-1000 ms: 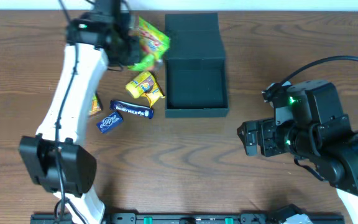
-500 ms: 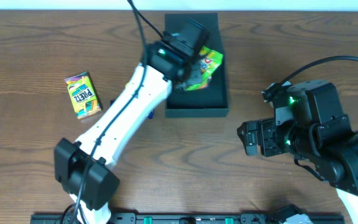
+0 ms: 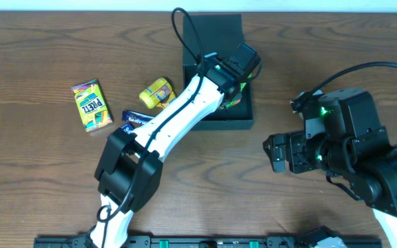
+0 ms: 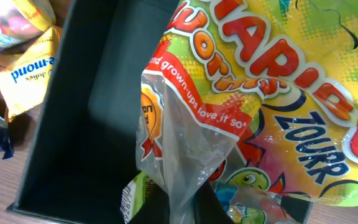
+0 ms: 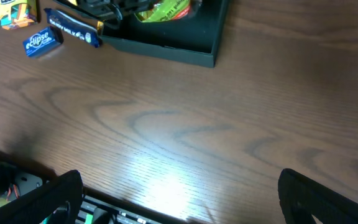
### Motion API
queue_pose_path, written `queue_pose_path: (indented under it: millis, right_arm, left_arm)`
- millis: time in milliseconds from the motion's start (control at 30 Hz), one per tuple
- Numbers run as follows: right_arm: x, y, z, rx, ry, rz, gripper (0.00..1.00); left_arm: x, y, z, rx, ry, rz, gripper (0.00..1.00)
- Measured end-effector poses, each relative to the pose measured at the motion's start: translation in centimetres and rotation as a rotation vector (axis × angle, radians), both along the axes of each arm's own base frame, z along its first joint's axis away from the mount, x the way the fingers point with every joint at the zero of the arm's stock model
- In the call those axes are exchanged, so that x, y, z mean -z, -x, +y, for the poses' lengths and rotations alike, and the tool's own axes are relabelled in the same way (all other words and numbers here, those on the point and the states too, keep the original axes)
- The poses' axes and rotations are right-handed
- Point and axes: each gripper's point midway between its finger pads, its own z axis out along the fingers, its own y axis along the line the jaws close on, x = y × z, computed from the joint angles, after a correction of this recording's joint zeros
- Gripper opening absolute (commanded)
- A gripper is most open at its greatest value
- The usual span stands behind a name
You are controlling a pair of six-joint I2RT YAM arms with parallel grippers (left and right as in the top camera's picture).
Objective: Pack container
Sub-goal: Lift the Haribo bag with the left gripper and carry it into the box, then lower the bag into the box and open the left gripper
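Observation:
The container (image 3: 216, 124) is a matte black box with its flap lid open at the back; its dark inside shows in the left wrist view (image 4: 86, 130). My left gripper (image 3: 238, 86) reaches over the box's right half. It is shut (image 4: 182, 208) on the clear edge of a yellow-green gummy worm bag (image 4: 278, 93), held inside the box. The bag also shows in the right wrist view (image 5: 163, 11). My right gripper (image 3: 276, 153) is open and empty (image 5: 188, 199) over bare table, to the right of and in front of the box.
Left of the box lie a yellow snack packet (image 3: 157, 93), a blue Dairy Milk bar (image 3: 138, 118), a blue Eclipse packet (image 5: 42, 40) and a multicoloured packet (image 3: 92, 103). The left arm lies diagonally across the box's left front corner.
My left arm has carried the gummy bag further right and lower inside the box. The yellow packet has come back into view. The right arm has not moved.

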Motion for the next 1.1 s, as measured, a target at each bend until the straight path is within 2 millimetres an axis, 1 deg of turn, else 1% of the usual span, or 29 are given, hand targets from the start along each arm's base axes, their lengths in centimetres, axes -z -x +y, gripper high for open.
queue_pose_path:
  millis: [33, 200, 267, 300, 333, 367, 400, 433, 467, 567, 800, 867, 967, 1100]
  right_arm:
    - [0.0, 0.0, 0.0, 0.000, 0.000, 0.000, 0.99]
    - [0.0, 0.0, 0.0, 0.000, 0.000, 0.000, 0.99]
    - [0.0, 0.0, 0.0, 0.000, 0.000, 0.000, 0.99]
    - [0.0, 0.0, 0.0, 0.000, 0.000, 0.000, 0.99]
    - [0.0, 0.0, 0.0, 0.000, 0.000, 0.000, 0.99]
    - [0.0, 0.0, 0.0, 0.000, 0.000, 0.000, 0.99]
    - [0.0, 0.0, 0.0, 0.000, 0.000, 0.000, 0.99]
    - [0.0, 0.0, 0.0, 0.000, 0.000, 0.000, 0.99]
    - [0.0, 0.0, 0.0, 0.000, 0.000, 0.000, 0.99]
    - [0.0, 0.0, 0.0, 0.000, 0.000, 0.000, 0.99]
    - [0.0, 0.0, 0.0, 0.000, 0.000, 0.000, 0.99]
    - [0.0, 0.0, 0.0, 0.000, 0.000, 0.000, 0.99]
    - [0.0, 0.0, 0.0, 0.000, 0.000, 0.000, 0.99]
    - [0.0, 0.0, 0.0, 0.000, 0.000, 0.000, 0.99]
  left_arm:
    - [0.0, -0.1, -0.1, -0.002, 0.005, -0.002, 0.94]
    - [-0.1, -0.2, -0.3, 0.014, 0.012, -0.007, 0.95]
    - [-0.1, -0.2, -0.5, 0.037, 0.009, -0.006, 1.00]
    - [-0.1, -0.1, -0.5, 0.052, 0.005, -0.004, 0.88]
    - [-0.1, -0.2, -0.5, 0.063, 0.002, -0.005, 0.69]
    - [-0.1, -0.2, -0.6, 0.082, -0.003, -0.007, 0.47]
    - [-0.1, -0.2, -0.6, 0.101, -0.008, -0.008, 0.30]
    - [-0.1, -0.2, -0.7, 0.117, -0.012, -0.009, 0.20]
    - [-0.1, -0.3, -0.7, 0.135, -0.016, -0.013, 0.06]
    - [-0.2, -0.4, -1.2, 0.190, -0.015, -0.021, 0.06]
    - [-0.5, -0.3, -3.8, 0.364, 0.060, -0.027, 0.06]
    - [-0.3, -0.3, -4.6, 0.417, 0.083, -0.029, 0.06]
    - [1.5, -0.3, -5.6, 0.489, 0.090, -0.004, 0.06]
    - [4.2, -0.2, -6.0, 0.536, 0.079, 0.038, 0.06]
